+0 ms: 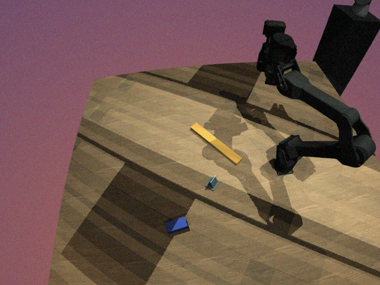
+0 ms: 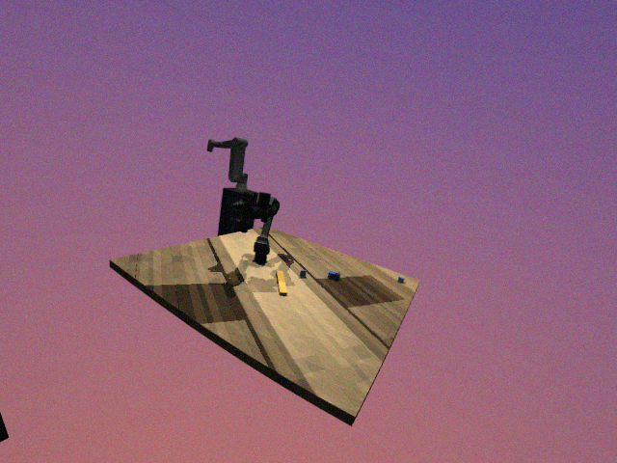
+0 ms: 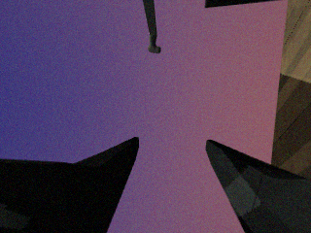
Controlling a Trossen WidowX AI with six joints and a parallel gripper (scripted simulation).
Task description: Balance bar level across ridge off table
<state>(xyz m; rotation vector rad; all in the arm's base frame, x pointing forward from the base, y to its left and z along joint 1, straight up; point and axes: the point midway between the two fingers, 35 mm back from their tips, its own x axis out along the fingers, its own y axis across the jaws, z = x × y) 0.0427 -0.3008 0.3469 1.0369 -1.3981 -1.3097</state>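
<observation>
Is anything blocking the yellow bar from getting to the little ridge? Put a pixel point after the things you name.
Nothing visible stands in the way. The yellow bar point(image 1: 216, 143) point(image 2: 281, 283) lies flat on the table, with only tabletop between it and the ridge point(image 1: 212, 183) point(image 2: 302, 274). The blue block point(image 1: 176, 224) point(image 2: 334, 275) sits beyond the ridge, out of that path.

The top view looks steeply down from above the pincer point(image 1: 265, 54) point(image 2: 240, 210) point(image 3: 172, 142), fairly near; the exterior view faces it from well away, slightly above the table point(image 1: 138, 107) point(image 2: 308, 323) point(image 3: 297, 41). Both share pincer and table. The wrist view looks closely along the pincer, past the table's edge.
</observation>
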